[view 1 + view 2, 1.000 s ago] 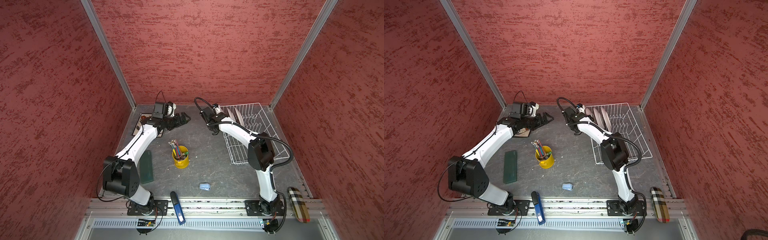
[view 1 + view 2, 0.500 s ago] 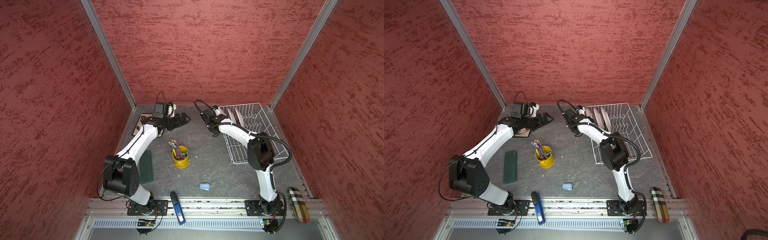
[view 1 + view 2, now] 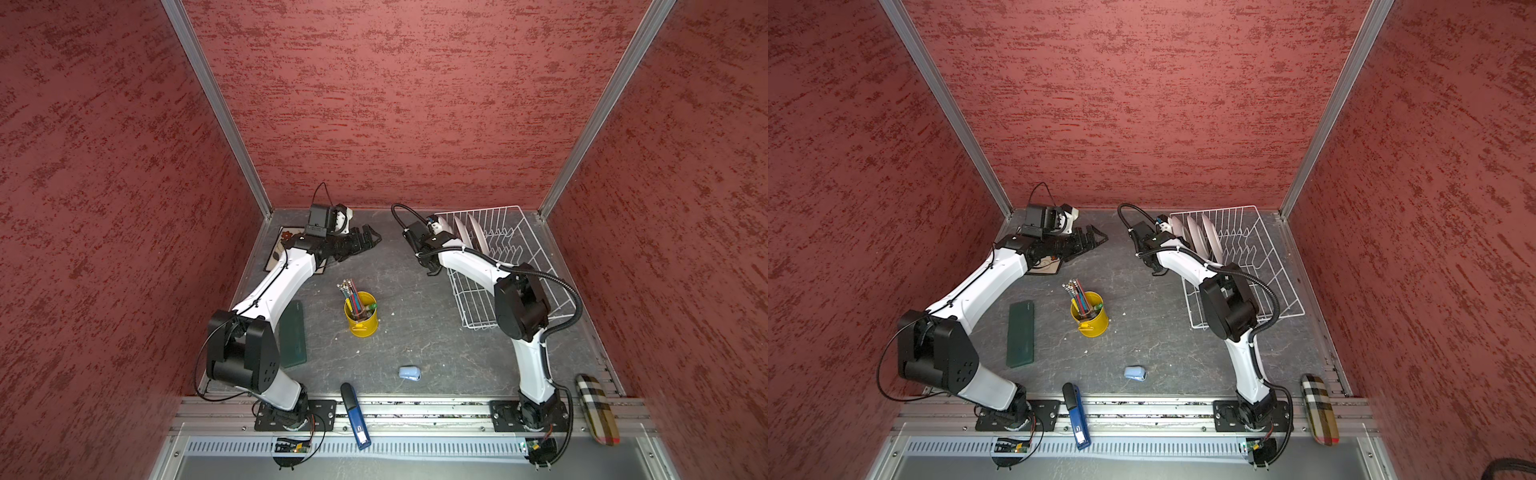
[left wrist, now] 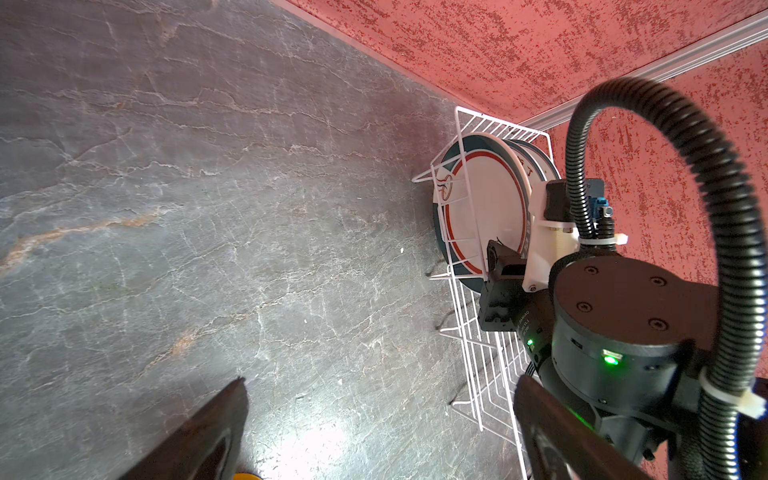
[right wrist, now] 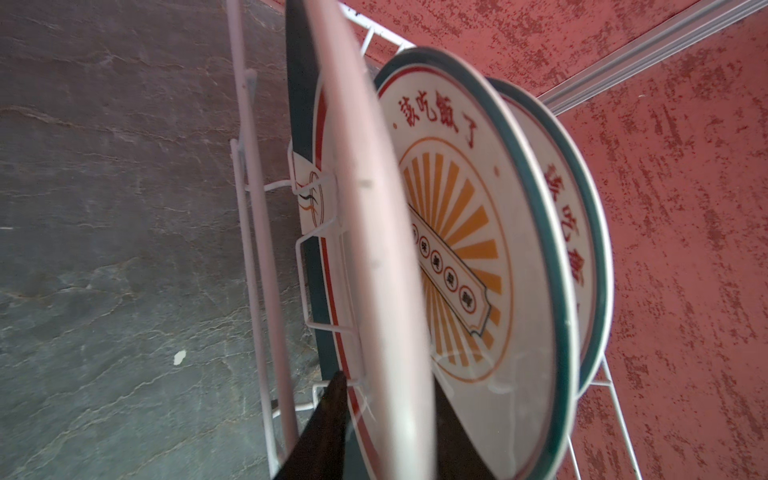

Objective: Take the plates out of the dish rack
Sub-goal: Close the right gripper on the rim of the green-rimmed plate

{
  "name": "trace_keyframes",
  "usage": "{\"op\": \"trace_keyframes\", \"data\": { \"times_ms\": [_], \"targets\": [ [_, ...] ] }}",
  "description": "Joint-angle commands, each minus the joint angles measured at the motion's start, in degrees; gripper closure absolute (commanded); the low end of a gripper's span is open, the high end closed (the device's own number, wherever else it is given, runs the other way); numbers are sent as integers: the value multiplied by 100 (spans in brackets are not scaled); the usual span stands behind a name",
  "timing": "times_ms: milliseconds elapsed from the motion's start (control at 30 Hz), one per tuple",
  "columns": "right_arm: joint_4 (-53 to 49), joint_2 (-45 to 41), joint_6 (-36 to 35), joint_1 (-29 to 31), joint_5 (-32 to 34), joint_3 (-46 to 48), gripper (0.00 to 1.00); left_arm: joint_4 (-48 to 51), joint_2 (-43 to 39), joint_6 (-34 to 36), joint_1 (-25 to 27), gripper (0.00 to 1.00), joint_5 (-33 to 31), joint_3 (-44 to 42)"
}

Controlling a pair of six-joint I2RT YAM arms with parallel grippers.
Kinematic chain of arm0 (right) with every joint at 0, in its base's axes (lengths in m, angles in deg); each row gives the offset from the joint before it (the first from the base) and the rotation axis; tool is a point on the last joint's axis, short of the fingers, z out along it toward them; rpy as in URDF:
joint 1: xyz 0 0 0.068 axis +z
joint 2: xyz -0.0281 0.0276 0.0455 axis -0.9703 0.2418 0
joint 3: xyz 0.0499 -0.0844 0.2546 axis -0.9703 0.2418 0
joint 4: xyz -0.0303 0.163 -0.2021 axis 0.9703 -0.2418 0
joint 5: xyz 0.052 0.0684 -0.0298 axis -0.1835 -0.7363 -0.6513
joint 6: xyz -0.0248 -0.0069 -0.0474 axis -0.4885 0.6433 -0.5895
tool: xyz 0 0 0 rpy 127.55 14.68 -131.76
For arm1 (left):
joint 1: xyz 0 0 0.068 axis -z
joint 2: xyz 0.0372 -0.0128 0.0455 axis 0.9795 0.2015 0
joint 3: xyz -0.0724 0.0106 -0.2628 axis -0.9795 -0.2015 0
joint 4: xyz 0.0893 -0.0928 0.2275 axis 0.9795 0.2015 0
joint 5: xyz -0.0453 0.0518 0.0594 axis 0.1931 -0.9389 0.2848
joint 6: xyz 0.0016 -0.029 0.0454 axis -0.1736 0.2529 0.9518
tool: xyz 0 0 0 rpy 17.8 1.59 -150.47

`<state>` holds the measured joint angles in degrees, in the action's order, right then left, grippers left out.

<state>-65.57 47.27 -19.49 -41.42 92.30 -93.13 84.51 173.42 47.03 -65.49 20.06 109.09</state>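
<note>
The white wire dish rack [image 3: 536,266] stands at the back right in both top views. Three round plates stand upright in it, white with an orange sunburst and a dark rim. The nearest plate [image 5: 374,232] is at the rack's left end, with the other two [image 5: 478,232] behind it. My right gripper [image 5: 390,432] straddles the nearest plate's rim, one finger [image 5: 328,419] on its front face and the other behind it, still closing on it. A square cream flowered plate [image 3: 279,249] lies flat at the back left, half under my left arm. My left gripper [image 3: 374,236] hangs open and empty over the bare table.
A yellow pencil cup [image 3: 360,318] stands mid-table. A green case [image 3: 293,338] lies left of it and a small light-blue object [image 3: 409,372] nearer the front. A blue stapler [image 3: 355,419] and a plaid case [image 3: 596,409] rest on the front rail. Red walls close three sides.
The right gripper's jaws have narrowed around the nearest plate's rim. The right hand has lowered a little, the left arm has not shifted, and the left gripper stays open.
</note>
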Motion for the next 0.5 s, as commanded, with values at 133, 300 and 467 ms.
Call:
{"op": "trace_keyframes", "data": {
  "times_ms": [133,300,467],
  "targets": [
    [289,-257,-118,-74,199,151,72,0,55,22,39,0,-29,83],
    [391,-257,-205,-100,188,189,73,1,53,20,39,0,-34,83],
    [422,-272,-246,-110,132,194,76,10,36,20,39,1,-35,82]
  ]
}}
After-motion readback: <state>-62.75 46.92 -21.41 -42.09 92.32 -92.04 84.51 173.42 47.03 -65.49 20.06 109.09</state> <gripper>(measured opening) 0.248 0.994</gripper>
